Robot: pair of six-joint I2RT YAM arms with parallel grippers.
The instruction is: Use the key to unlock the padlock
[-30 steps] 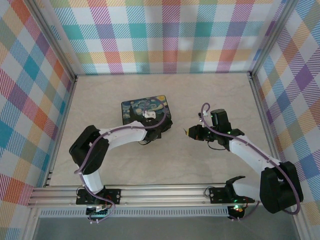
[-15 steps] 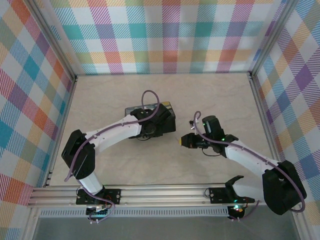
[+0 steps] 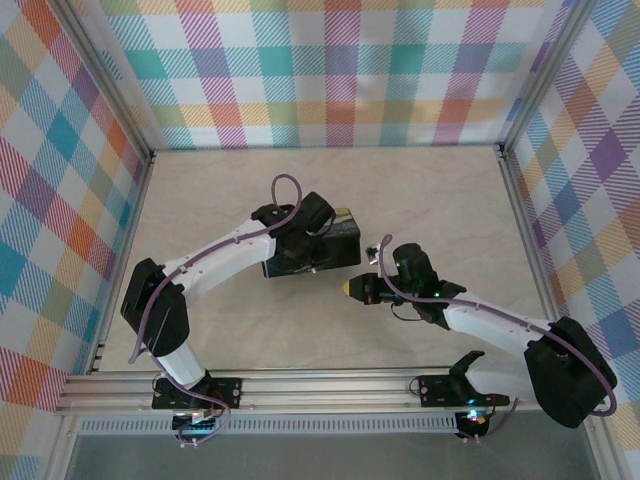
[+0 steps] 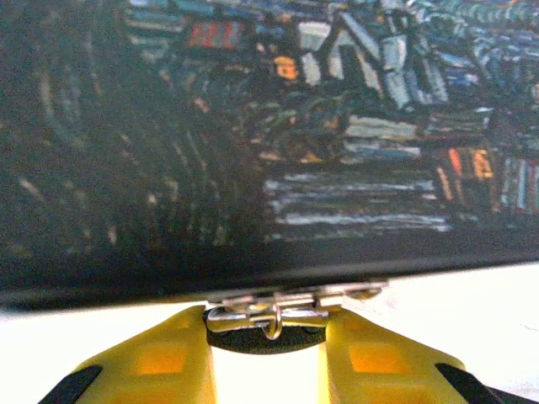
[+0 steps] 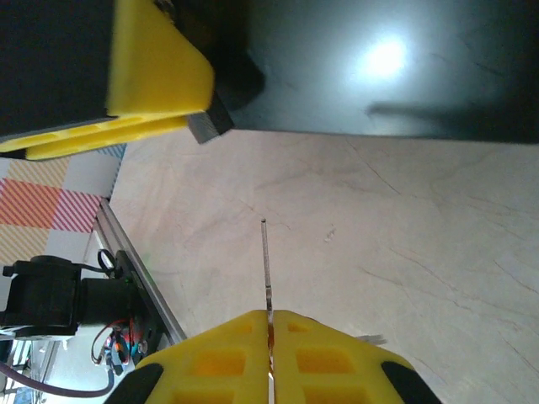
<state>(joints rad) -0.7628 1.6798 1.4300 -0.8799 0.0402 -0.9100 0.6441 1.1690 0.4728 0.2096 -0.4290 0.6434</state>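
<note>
The small metallic padlock [image 4: 268, 317] hangs at the front edge of the black box [image 3: 318, 250], its thin shackle looped through the box's clasp. My left gripper [image 4: 268, 341] is shut on the padlock, one yellow finger on each end of its body. The painted night-sky lid [image 4: 337, 126] spreads above it. My right gripper [image 5: 270, 318] is shut on the thin grey key [image 5: 266, 261], which sticks straight out from its tips, edge-on. In the top view my right gripper [image 3: 350, 290] sits just right of the box's lower corner, a small gap away.
The box is tilted up off the marble tabletop [image 3: 420, 200], its dark side [image 5: 396, 76] facing the right wrist camera. A yellow finger of the left gripper [image 5: 160, 76] shows beside it. Aluminium rails [image 3: 300, 390] run along the near edge, with plaid walls around.
The left arm has swung right and tipped the box so its dark side faces up. My right gripper has moved left with the key, closer to the box.
</note>
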